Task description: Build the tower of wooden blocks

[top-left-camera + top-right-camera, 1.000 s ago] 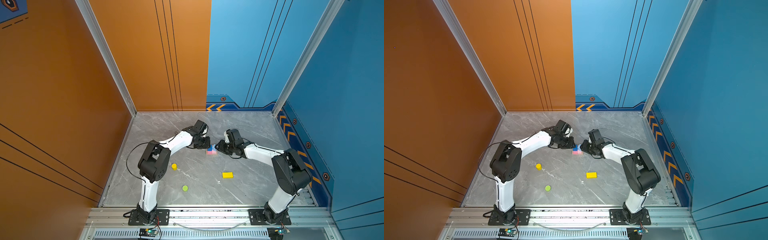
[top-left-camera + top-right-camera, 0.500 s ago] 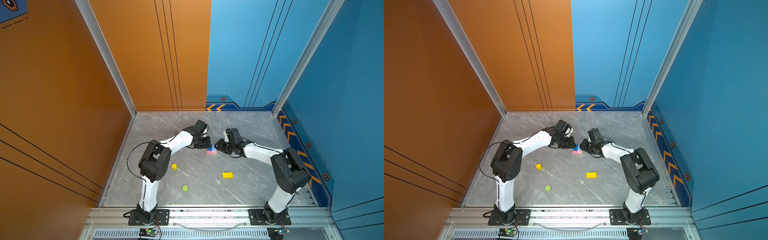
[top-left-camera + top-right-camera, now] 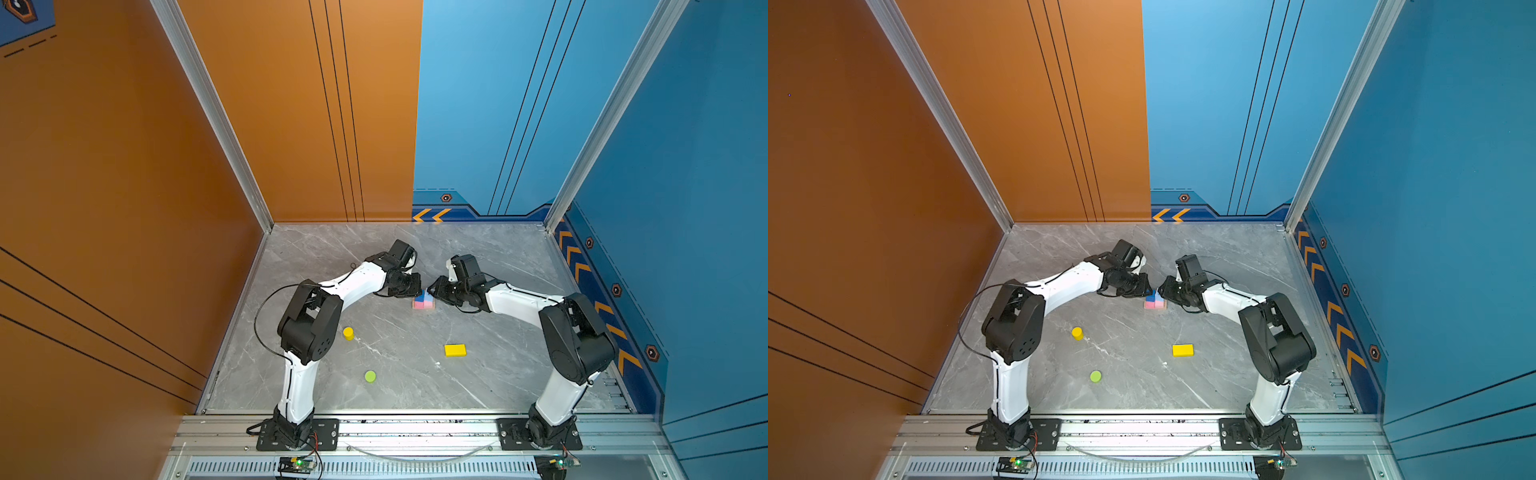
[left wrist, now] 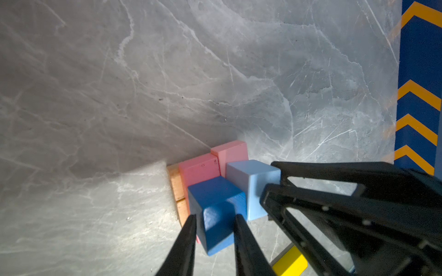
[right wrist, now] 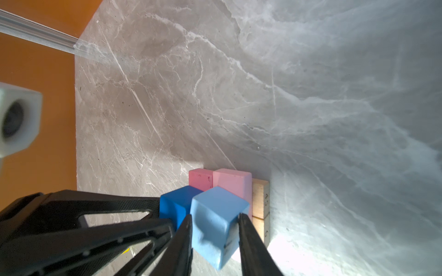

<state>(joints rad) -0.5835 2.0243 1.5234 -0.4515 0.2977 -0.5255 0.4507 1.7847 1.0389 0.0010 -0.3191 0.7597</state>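
Left pincer (image 4: 215, 218) is at the dark-blue cube (image 4: 215, 196), right pincer (image 5: 215, 218) the light-blue cube (image 5: 215, 205), both on pink bars (image 5: 232, 179); tan plank (image 5: 259, 198) is showing digits (possibly 43).

In both top views my left gripper (image 3: 417, 291), at 10 o'clock of the tower (image 3: 424, 304), and my right gripper (image 3: 432, 293), at 2 o'clock, cover its back. I cannot tell if my fingers press the dark-blue cube (image 4: 215, 198) and the light-blue cube (image 5: 215, 215) or just stand beside them. The tan planks (image 5: 259, 203) mostly hide under the pink bars (image 5: 230, 181). The yellow brick (image 4: 290, 265) is cut off in my left wrist view. A white camera box (image 5: 16, 119) is blurry and cut off.
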